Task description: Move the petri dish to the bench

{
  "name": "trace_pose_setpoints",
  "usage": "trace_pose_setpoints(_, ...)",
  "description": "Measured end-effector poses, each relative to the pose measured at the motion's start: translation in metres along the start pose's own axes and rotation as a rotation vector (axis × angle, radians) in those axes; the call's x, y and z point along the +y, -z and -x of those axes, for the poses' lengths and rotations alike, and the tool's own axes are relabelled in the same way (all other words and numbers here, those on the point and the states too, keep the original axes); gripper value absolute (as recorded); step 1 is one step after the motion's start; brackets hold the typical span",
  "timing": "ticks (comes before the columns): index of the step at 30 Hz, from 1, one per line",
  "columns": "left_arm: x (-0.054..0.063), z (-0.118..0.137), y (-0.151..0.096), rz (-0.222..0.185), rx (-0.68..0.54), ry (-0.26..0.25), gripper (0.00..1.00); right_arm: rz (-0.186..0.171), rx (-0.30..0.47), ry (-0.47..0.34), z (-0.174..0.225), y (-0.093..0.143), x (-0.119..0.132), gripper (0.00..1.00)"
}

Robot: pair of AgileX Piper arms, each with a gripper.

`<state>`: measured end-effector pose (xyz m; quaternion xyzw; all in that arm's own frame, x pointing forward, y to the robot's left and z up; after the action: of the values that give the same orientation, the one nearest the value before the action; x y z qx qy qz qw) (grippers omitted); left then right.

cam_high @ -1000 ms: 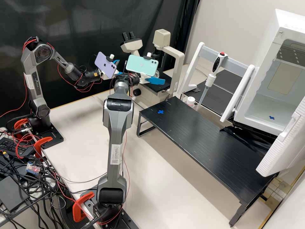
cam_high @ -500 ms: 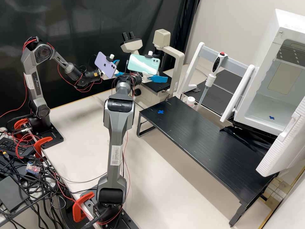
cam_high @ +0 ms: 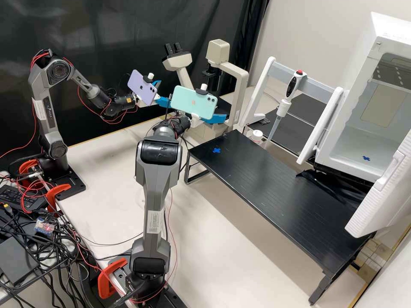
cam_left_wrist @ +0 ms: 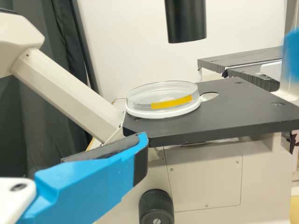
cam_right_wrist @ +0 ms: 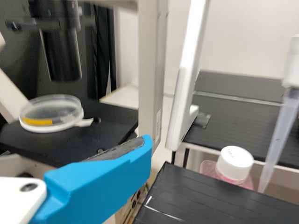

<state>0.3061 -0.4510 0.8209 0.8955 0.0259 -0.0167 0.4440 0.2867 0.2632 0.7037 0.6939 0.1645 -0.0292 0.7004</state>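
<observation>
High view: nearest me, the black bench bears a blue cross. Beyond it, the right gripper is positioned near the microscope, fingers set wide; farther on, the left gripper's fingers are likewise spread apart. Left wrist view: the petri dish, marked with a yellow strip, rests flat on the microscope's black stage, close to its edge. A black tube hangs above the stage.

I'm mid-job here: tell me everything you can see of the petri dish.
The dish is round and shallow, its clear walls like plastic or glass, a yellow strip on its side. Its white base, perhaps a separate holder, has a short tab. It lies flat near the edge of the black stage; nothing else is seen touching it. I cannot tell whether it holds anything.
</observation>
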Motion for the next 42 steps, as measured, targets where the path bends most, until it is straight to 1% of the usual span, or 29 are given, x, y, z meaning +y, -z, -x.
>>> trace_pose_setpoints(2, 0.000, 0.000, 0.000, 0.000, 0.000, 0.000, 1.00, -0.007, 0.033, -0.012, 0.006, 0.000, 0.003, 1.00)
trace_pose_setpoints(4, 0.000, 0.000, 0.000, 0.000, 0.000, 0.000, 1.00, 0.000, 0.075, -0.012, 0.009, 0.001, 0.002, 1.00)
trace_pose_setpoints(6, 0.000, 0.000, 0.000, 0.000, 0.000, 0.000, 1.00, 0.025, 0.122, -0.010, 0.009, 0.005, 0.002, 1.00)
trace_pose_setpoints(7, 0.000, 0.000, 0.000, 0.000, 0.000, 0.000, 1.00, 0.044, 0.140, -0.010, 0.009, 0.007, 0.002, 1.00)
trace_pose_setpoints(11, 0.000, 0.000, 0.000, 0.000, 0.000, 0.000, 1.00, 0.062, 0.182, -0.014, 0.003, 0.023, -0.003, 1.00)
trace_pose_setpoints(14, 0.000, 0.000, 0.000, 0.000, 0.000, 0.000, 1.00, 0.112, 0.221, -0.016, -0.014, 0.041, -0.010, 1.00)
trace_pose_setpoints(15, 0.000, 0.000, 0.000, 0.000, 0.000, 0.000, 1.00, 0.120, 0.218, -0.006, -0.018, 0.042, -0.014, 1.00)
trace_pose_setpoints(16, 0.000, 0.000, 0.000, 0.000, 0.000, 0.000, 1.00, 0.142, 0.222, -0.002, -0.027, 0.046, -0.018, 1.00)
trace_pose_setpoints(18, 0.000, 0.000, 0.000, 0.000, 0.000, 0.000, 1.00, 0.166, 0.214, 0.018, -0.043, 0.051, -0.028, 1.00)
trace_pose_setpoints(19, 0.000, 0.000, 0.000, 0.000, 0.000, 0.000, 1.00, 0.169, 0.212, 0.023, -0.050, 0.055, -0.030, 1.00)
trace_pose_setpoints(20, 0.000, 0.000, 0.000, 0.000, 0.000, 0.000, 1.00, 0.182, 0.199, 0.036, -0.057, 0.054, -0.037, 1.00)
trace_pose_setpoints(22, 0.000, 0.000, 0.000, 0.000, 0.000, 0.000, 1.00, 0.188, 0.174, 0.056, -0.070, 0.053, -0.047, 1.00)
trace_pose_setpoints(23, 0.000, 0.000, 0.000, 0.000, 0.000, 0.000, 1.00, 0.187, 0.162, 0.066, -0.073, 0.052, -0.050, 1.00)
trace_pose_setpoints(24, 0.000, 0.000, 0.000, 0.000, 0.000, 0.000, 1.00, 0.175, 0.143, 0.081, -0.077, 0.049, -0.056, 1.00)
trace_pose_setpoints(27, 0.000, 0.000, 0.000, 0.000, 0.000, 0.000, 1.00, 0.124, 0.101, 0.115, -0.081, 0.043, -0.063, 1.00)
trace_pose_setpoints(28, 0.000, 0.000, 0.000, 0.000, 0.000, 0.000, 1.00, 0.106, 0.088, 0.119, -0.082, 0.042, -0.064, 1.00)
trace_pose_setpoints(30, 0.000, 0.000, 0.000, 0.000, 0.000, 0.000, 1.00, 0.090, 0.073, 0.122, -0.082, 0.042, -0.063, 1.00)
trace_pose_setpoints(31, 0.000, 0.000, 0.000, 0.000, 0.000, 0.000, 1.00, 0.073, 0.066, 0.121, -0.083, 0.042, -0.062, 1.00)
trace_pose_setpoints(32, 0.000, 0.000, 0.000, 0.000, 0.000, 0.000, 1.00, 0.069, 0.064, 0.121, -0.083, 0.042, -0.062, 1.00)
trace_pose_setpoints(34, 0.000, 0.000, 0.000, 0.000, 0.000, 0.000, 1.00, 0.037, 0.046, 0.123, -0.083, 0.041, -0.062, 1.00)
trace_pose_setpoints(35, 0.000, 0.000, 0.000, 0.000, 0.000, 0.000, 1.00, 0.028, 0.042, 0.125, -0.082, 0.041, -0.063, 1.00)
trace_pose_setpoints(36, 0.000, 0.000, 0.000, 0.000, 0.000, 0.000, 1.00, 0.027, 0.040, 0.129, -0.082, 0.041, -0.064, 1.00)
trace_pose_setpoints(39, 0.000, 0.000, 0.000, 0.000, 0.000, 0.000, 1.00, -0.008, 0.020, 0.140, -0.074, 0.035, -0.070, 1.00)
trace_pose_setpoints(41, 0.000, 0.000, 0.000, 0.000, 0.000, 0.000, 1.00, -0.023, 0.013, 0.140, -0.070, 0.032, -0.072, 1.00)
trace_pose_setpoints(42, 0.000, 0.000, 0.000, 0.000, 0.000, 0.000, 1.00, -0.021, 0.015, 0.136, -0.069, 0.032, -0.073, 1.00)
